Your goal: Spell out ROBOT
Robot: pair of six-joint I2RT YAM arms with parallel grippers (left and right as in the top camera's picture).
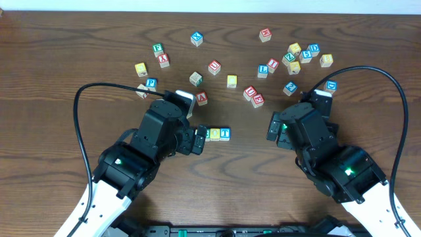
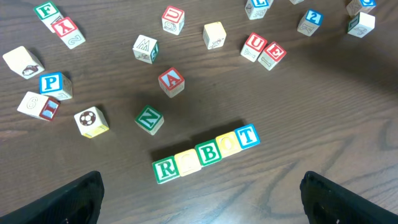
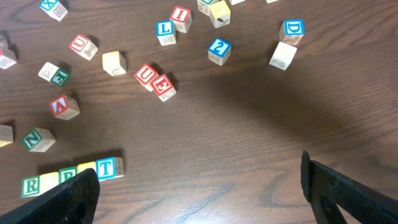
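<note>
Even light, soft shadows, faint sheen on the table (image 2: 348, 93), mostly sharp focus

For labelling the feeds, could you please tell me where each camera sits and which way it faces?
Overhead: above the table, looking straight down; left gripper and right gripper show.
Left wrist: on the left arm, looking down at the ROBOT row; own fingers at bottom corners.
Right wrist: on the right arm, looking down at loose cubes; own fingers likewise.
Shared: all show the ROBOT row.
</note>
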